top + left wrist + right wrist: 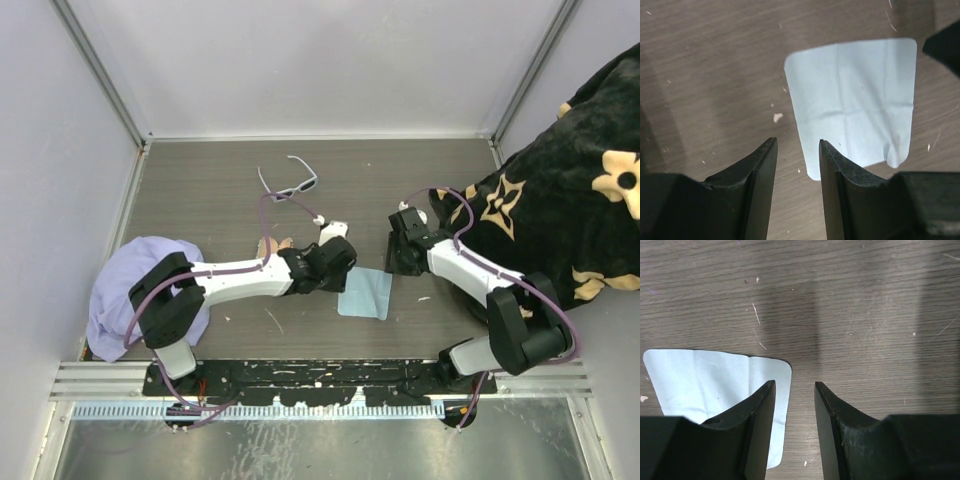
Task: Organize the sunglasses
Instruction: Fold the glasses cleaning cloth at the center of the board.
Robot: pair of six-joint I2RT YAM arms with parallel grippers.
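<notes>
White plastic sunglasses, at eleven o'clock from the released left gripper, look light and brittle, best pinched at the frame; right gripper likewise released.

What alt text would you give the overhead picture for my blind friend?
A robot's left claw and right claw hover at either side of a light blue cloth on a dark wooden table. White sunglasses lie unfolded farther back; a lavender cloth heap sits left, a black flowered blanket right.
</notes>
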